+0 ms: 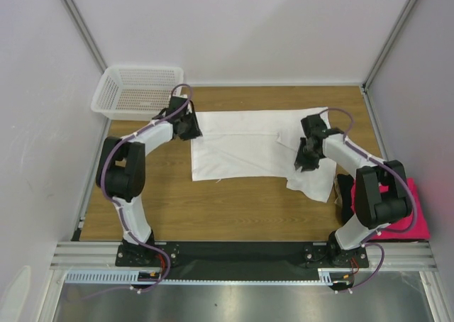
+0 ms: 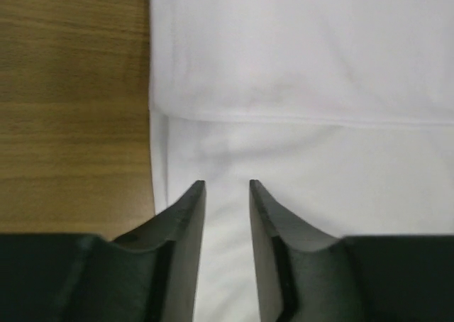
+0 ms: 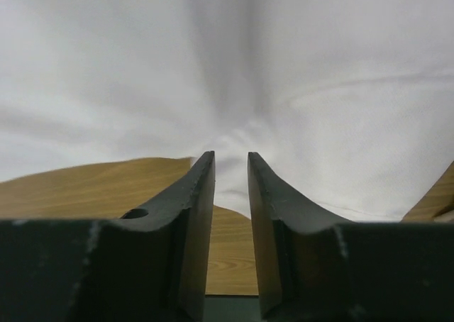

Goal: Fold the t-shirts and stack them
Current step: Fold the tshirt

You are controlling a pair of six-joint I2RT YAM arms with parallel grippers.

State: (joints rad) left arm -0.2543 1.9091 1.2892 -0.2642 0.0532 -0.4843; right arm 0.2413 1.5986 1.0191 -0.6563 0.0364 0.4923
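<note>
The large white t-shirt lies spread across the middle of the wooden table, partly folded over. My left gripper is at its far left corner. In the left wrist view the jaws stand narrowly apart with white cloth running between them. My right gripper is at the shirt's right part. In the right wrist view its jaws stand narrowly apart at the white cloth, whose creases run to the tips. The magenta-pink shirt lies at the near right. The black shirt lies beside it.
A white mesh basket stands at the far left corner of the table. Walls and frame posts close in the left, far and right sides. A black strip runs along the near edge between the arm bases.
</note>
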